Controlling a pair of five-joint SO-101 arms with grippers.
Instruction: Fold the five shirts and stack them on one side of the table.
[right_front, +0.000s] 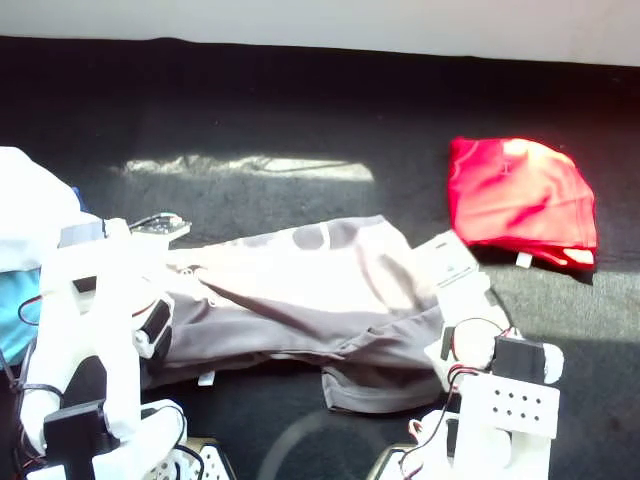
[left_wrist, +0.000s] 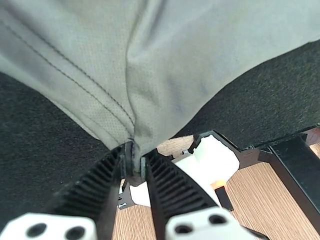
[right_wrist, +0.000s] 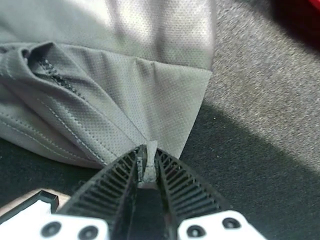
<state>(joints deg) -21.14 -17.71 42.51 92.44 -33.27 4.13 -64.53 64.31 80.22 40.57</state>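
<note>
**Grey shirt pinched at both ends, ready for a fold**

The grey shirt (right_front: 300, 290) lies stretched sideways across the middle of the dark worktop (right_front: 300, 120), rumpled and only partly flattened. An arm stands at each end of its near edge.

The left fingers (left_wrist: 102, 182) are closed tight on a gathered, seamed bit of the cloth, which fans out from the pinch. The right fingers (right_wrist: 117, 177) are clamped the same way on a hemmed corner. Gripping the two ends at once looks meant to keep the edge taut. That way the fabric can be carried over as one straight line rather than bunching in the middle.

The pinches are small and sit right at the edge, so I judge that a quick pull could slip the thin, smooth fabric free.

A red shirt (right_front: 520, 200) sits folded at the far right, well apart from the grey one. It is probably the start of the stack. White and blue cloth (right_front: 25, 220) is heaped at the left edge, likely shirts waiting their turn, so the task seems to be at an early stage.
</note>
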